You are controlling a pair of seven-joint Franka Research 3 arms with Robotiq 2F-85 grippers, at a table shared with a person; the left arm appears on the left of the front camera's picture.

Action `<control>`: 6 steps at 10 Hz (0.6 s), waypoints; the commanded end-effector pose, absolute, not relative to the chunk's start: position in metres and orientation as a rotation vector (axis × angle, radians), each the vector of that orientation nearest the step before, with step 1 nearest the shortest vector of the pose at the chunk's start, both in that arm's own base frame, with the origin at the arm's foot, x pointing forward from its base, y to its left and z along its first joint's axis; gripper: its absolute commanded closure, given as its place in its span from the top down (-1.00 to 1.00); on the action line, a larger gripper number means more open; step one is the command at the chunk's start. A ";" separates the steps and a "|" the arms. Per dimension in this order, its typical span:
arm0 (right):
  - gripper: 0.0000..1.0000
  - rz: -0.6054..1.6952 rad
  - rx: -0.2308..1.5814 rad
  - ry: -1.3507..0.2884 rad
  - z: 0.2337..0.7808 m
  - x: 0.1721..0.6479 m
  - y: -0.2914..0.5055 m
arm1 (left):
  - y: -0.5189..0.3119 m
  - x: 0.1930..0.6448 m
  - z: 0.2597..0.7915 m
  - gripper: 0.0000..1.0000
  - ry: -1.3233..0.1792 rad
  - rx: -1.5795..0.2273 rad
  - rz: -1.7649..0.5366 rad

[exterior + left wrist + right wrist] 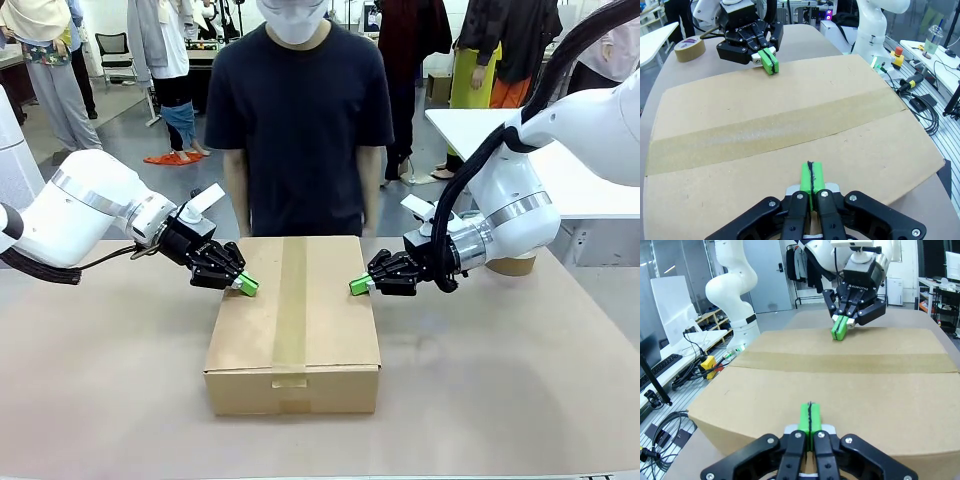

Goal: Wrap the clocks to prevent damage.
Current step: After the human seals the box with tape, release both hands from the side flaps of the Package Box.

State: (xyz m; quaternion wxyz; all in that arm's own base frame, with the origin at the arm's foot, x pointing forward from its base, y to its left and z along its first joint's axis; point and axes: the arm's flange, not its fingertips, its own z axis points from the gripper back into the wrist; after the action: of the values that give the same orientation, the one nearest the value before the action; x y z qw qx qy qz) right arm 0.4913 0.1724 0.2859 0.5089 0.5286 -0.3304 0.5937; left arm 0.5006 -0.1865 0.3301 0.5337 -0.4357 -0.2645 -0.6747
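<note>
A closed cardboard box (293, 325) sealed with a strip of brown tape (291, 300) along its top sits in the middle of the table; no clock shows. My left gripper (246, 285) is shut, green pads together, its tips at the box's left top edge. On the opposite side my right gripper (360, 285) is shut as well, tips at the right top edge. The left wrist view has the left gripper (810, 176) over the box top (790, 125) and the right gripper (771, 60) across it. The right wrist view has the right gripper (810, 417) low and the left gripper (839, 330) beyond.
A person (298, 120) in a dark shirt stands at the far side, right behind the box. A roll of brown tape (689, 49) lies on the table near my right arm. A white table (560, 170) stands at the back right. Cables (922, 107) lie off the table's side.
</note>
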 end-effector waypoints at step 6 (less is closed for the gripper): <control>-0.98 1.428 0.873 -0.674 0.465 0.418 0.134 | -0.089 0.450 0.525 -0.99 -0.581 -0.774 -1.713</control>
State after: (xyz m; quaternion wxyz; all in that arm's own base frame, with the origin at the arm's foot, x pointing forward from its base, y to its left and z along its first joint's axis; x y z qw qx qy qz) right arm 0.4381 0.1403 0.4474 0.5685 0.4139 -0.3254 0.6321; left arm 0.4539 -0.0934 0.5207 0.5356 -0.3346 -0.2846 -0.7212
